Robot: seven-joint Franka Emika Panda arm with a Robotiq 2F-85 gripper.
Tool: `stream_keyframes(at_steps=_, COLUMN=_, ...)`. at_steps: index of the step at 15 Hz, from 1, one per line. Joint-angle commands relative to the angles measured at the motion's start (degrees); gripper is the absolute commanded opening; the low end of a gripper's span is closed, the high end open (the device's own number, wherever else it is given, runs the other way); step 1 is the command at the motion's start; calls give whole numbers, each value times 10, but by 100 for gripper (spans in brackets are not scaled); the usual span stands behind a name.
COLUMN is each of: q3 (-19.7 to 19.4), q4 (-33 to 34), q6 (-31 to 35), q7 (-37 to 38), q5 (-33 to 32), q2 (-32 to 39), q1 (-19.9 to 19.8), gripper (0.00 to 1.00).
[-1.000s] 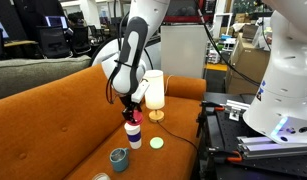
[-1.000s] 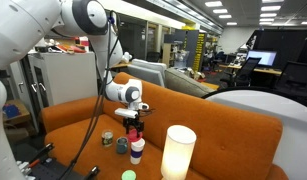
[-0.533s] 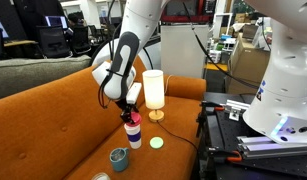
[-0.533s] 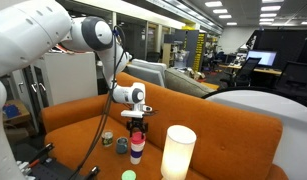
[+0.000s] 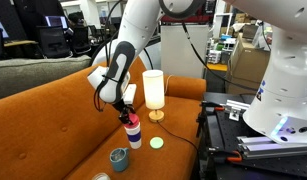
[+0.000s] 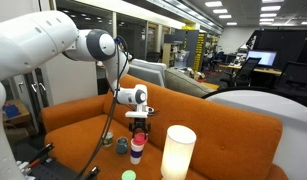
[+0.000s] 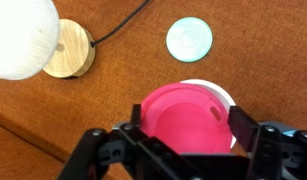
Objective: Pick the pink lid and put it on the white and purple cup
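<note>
The white and purple cup stands upright on the orange sofa seat; it also shows in the other exterior view. My gripper hangs straight above it, shut on the pink lid. In the wrist view the lid fills the space between the fingers and covers most of the cup's white rim, which peeks out at the upper right. In both exterior views the lid sits right at the cup's mouth.
A tall white lamp on a round wooden base stands close beside the cup. A flat pale yellow-green disc lies next to it. A squat grey-teal cup sits nearer the seat front. Black equipment borders the sofa.
The arm's upper links have swung sideways over the last second. The gripper stays above the cup with the lid held in it.
</note>
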Motion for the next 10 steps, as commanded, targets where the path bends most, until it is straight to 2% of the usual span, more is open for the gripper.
stream_keyframes(at_steps=1, q3=15, q4=37, q6=-22, q7=-26, q5=-10, q2=18, q1=-12, gripper=61)
stream_keyframes(at_steps=4, q3=16, q4=52, q6=-32, q7=-42, q5=-12, q2=26, q1=-13, gripper=61)
stream_keyframes(at_steps=10, q3=19, q4=28, q6=-30, q7=-84, q5=-19, q2=10, q1=-14, gripper=61)
